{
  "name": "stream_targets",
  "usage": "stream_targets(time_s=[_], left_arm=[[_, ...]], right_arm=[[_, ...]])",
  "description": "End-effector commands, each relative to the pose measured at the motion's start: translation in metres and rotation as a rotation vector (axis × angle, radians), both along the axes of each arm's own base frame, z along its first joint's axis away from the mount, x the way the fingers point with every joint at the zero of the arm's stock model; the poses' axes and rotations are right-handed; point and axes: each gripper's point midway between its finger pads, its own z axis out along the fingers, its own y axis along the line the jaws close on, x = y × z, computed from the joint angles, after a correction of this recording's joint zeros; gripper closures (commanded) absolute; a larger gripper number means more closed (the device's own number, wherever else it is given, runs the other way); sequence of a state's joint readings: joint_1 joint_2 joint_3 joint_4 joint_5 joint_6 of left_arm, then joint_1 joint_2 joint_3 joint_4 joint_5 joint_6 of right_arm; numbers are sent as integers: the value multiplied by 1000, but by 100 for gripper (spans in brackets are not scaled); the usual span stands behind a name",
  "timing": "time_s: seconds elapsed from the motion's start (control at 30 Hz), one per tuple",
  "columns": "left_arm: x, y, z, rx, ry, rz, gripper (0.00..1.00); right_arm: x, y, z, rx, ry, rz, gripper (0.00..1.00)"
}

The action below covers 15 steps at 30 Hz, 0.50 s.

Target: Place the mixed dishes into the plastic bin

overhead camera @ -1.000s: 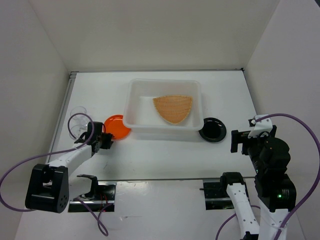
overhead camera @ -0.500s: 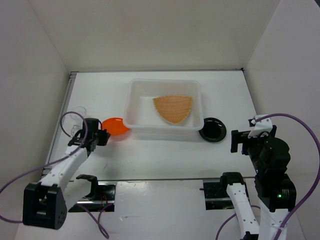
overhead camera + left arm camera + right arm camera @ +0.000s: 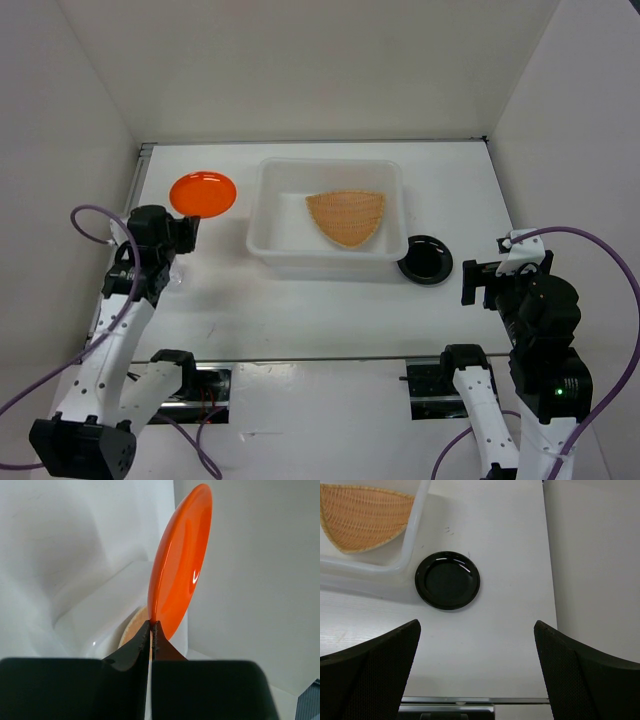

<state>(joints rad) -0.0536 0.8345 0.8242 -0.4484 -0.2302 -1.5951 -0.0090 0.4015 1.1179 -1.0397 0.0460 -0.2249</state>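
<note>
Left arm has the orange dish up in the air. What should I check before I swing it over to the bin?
1. Grip: the left gripper is shut on the rim of the orange dish, which stands edge-on in the wrist view. Ok.
2. Dish above the plastic bin: in the top view it hangs to the bin's left. Not ok.
3. Landing room: the woven plate lies right of centre and the bin's left part is bare. Ok.
4. Right gripper: open, off to the right of the bin, with the black dish to its left. Ok.
5. Clear cup: I can only faintly make it out near the left arm, partly hidden. Cannot tell.
</note>
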Motion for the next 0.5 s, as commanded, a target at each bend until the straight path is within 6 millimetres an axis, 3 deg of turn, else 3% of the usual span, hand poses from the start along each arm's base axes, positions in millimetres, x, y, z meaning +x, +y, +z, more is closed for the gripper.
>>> stream_targets(time_s=[0.0,0.03,0.07,0.1,0.17,0.23,0.27,0.43,0.47], left_arm=[[23,-6,49,32,-126,-53,100],[32,-10,60,37,-168,-77,100],[44,-16,58,63,-167,-122,100],[53,-26,72,61,-211,-168,100],[72,-53,65,60,-194,-278,100],[85,-75,80,87,-242,-368,100],[96,-94,69,87,-226,-430,100],[120,-167,62,94,-259,-647,100],[123,-194,42,81,-218,-728,100]], right_arm=[[8,0,7,2,-27,0,2],[8,0,7,2,-27,0,2],[8,0,7,2,-27,0,2],[8,0,7,2,-27,0,2],[8,0,7,2,-27,0,2],[7,0,8,2,-37,0,2],[7,0,8,2,-37,0,2],[5,0,9,2,-46,0,2],[5,0,9,2,-46,0,2]])
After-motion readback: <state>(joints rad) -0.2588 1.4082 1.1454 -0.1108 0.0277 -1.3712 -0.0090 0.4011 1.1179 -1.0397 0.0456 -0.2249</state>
